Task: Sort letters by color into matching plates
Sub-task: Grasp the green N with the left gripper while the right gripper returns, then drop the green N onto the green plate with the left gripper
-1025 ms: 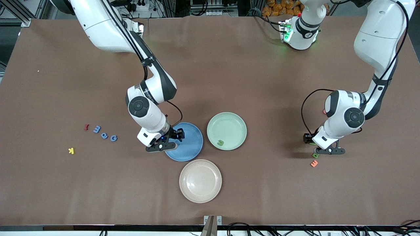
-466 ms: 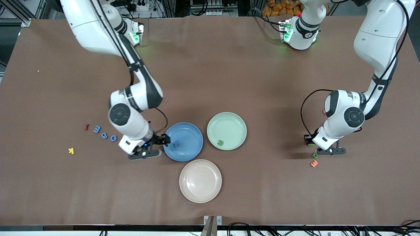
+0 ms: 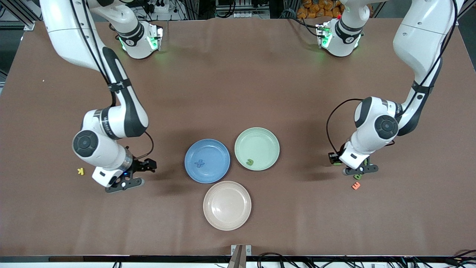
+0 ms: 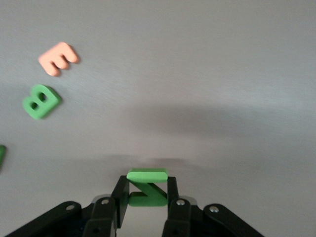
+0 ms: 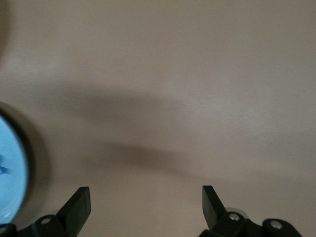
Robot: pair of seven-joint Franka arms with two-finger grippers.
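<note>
Holding green letter Z (image 4: 147,187) pinched between fingers, your left gripper (image 4: 146,193) hangs above table toward left arm's end, ready for pale green plate (image 3: 270,139). Right gripper (image 5: 146,198) spread wide, empty, over bare table; blue plate (image 3: 219,152) has one letter.

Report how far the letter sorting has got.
Done: one blue letter lies in the blue plate, one green letter in the green plate. In hand: the left gripper grips a green Z. Left: a green B on the table. The right gripper hangs open.
</note>
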